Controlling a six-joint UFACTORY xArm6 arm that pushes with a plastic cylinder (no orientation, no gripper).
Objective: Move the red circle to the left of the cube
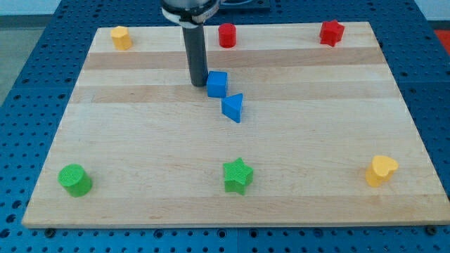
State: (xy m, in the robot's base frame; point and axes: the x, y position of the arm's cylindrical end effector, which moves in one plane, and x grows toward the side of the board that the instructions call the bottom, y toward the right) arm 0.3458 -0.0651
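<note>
The red circle [226, 35], a short red cylinder, stands near the view's top edge of the wooden board [140, 140], a little right of centre. The blue cube [217, 83] sits below it, towards the board's middle. My tip [199, 83] rests on the board right at the cube's left side, touching or nearly touching it. The dark rod rises from there to the view's top. The red circle is up and to the right of my tip, well apart from it.
A blue triangular block [233, 108] lies just below right of the cube. A yellow block [121, 37] is at top left, a red star [331, 32] at top right, a green cylinder [74, 179] at bottom left, a green star [238, 176] at bottom centre, a yellow heart [380, 170] at bottom right.
</note>
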